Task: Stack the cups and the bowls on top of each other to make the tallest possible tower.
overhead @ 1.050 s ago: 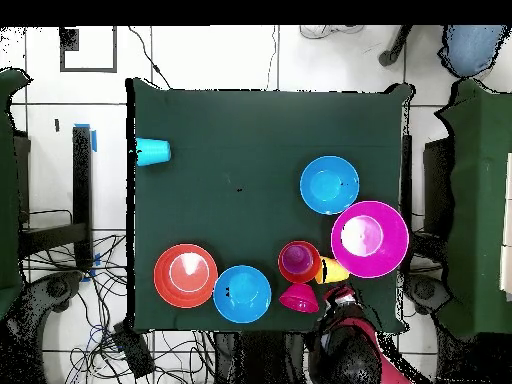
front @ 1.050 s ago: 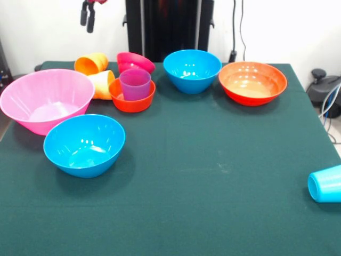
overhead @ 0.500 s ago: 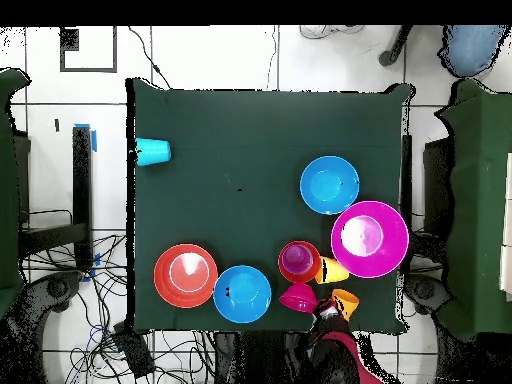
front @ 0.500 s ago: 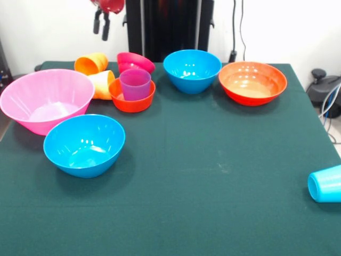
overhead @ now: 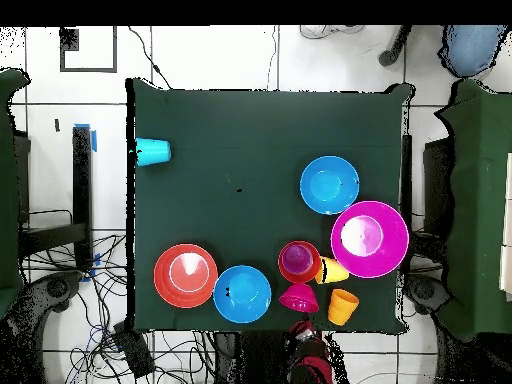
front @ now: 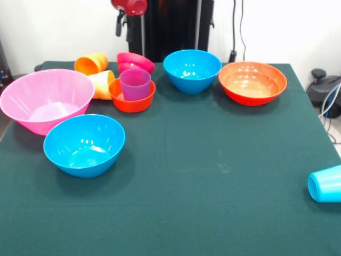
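My gripper [front: 123, 26] hangs open and empty above the table's far edge, just over the tipped magenta bowl [front: 135, 62]. In front of that bowl the purple cup [front: 135, 84] stands inside the small orange bowl [front: 131, 102]. An orange cup [front: 91, 63] and a yellow-orange cup [front: 102, 84] lie on their sides beside the big pink bowl [front: 47, 98]. One blue bowl [front: 84, 144] sits near the pink one, another blue bowl [front: 192, 69] at the back. The wide orange-red bowl [front: 252, 81] is beside it. A light blue cup [front: 325, 184] lies apart at the right edge.
The green table cloth [front: 213, 176] is open across its middle and front. From above, the bowls cluster along the table edge [overhead: 270, 322] nearest the arm [overhead: 306, 350]. Cables lie on the floor [overhead: 130, 345] beside the table.
The gripper has moved steadily to the right along the back edge in the front view, from above the orange cup to above the magenta bowl. The cups and bowls have not moved.
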Motion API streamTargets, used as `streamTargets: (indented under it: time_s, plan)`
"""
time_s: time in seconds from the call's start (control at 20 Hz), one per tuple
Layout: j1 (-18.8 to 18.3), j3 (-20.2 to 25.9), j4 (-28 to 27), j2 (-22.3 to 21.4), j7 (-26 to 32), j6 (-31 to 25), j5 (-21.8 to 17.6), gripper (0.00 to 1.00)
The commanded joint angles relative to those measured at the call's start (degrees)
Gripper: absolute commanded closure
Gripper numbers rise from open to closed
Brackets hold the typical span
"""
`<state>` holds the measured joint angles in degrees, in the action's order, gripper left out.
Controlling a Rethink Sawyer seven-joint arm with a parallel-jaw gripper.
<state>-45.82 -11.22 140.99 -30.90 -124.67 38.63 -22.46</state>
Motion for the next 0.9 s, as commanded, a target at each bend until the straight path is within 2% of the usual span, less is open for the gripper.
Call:
streamTargets:
  time_s: [0.05, 0.15, 0.3, 0.55, 0.75, 0.9]
  plan:
    - [0.25, -2.29, -2.60, 17.80, -13.17, 14.05, -5.68, 0.00]
    - [-1.40, -4.21, -4.24, 22.63, -12.66, 19.03, -7.65, 0.00]
    - [-6.52, -6.79, -8.97, 29.94, -9.79, 24.15, -11.32, 0.00]
    - [-10.68, -7.65, -16.20, 33.31, -5.13, 23.61, -14.59, 0.00]
    - [-9.49, -6.56, -22.22, 33.35, -2.53, 20.18, -19.55, 0.00]
    - [-6.66, -8.07, -26.40, 35.89, 0.20, 23.38, -20.67, 0.00]
